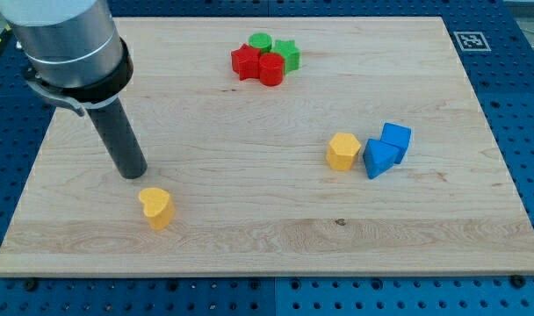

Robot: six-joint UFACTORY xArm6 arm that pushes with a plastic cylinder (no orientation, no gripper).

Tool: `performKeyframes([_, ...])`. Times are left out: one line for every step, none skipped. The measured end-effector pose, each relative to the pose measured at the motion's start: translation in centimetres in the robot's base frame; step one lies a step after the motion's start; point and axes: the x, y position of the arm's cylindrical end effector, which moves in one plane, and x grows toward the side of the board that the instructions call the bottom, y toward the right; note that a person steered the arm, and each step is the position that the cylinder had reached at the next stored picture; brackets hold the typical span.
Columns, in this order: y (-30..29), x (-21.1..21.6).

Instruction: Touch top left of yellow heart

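**Rod tip just above and to the left of the yellow heart**

You see the yellow heart (156,207) in the lower left part of the frame, lying on a pale wooden board (249,237). It sits well in from the board's left edge and a fair way above the bottom edge, with bare wood on every side of it.

My tip (133,173) rests just up and to the left of the heart. A thin strip of wood appears to show between them, but you cannot tell for certain whether they touch. The tool is a plain dark rod with no jaws, so there is nothing on it to open or close, and it holds nothing.

The rod leans up and to the left from the tip, into a wide grey cylinder (65,39) that fills the upper left corner of the frame.

Well apart, right of centre, you find a yellow hexagon block (342,151) just beside two blue blocks: a blue triangle-shaped block (379,159) and a blue cube (396,139) touching it. Near the top edge, a tight cluster holds a red star block (246,62), a red cylinder (271,69), a green cylinder (261,41) and a green star block (288,53).

A blue perforated table (522,105) surrounds the board.
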Motion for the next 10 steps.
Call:
performKeyframes([-0.2,0.8])
performKeyframes([-0.5,1.7])
performKeyframes([-0.6,2.3])
performKeyframes([-0.6,2.5])
performKeyframes([-0.6,3.0])
performKeyframes([-0.6,3.7])
performKeyframes([-0.6,4.1])
performKeyframes([-0.6,4.2])
performKeyframes([-0.5,4.2])
performKeyframes([0.0,4.2])
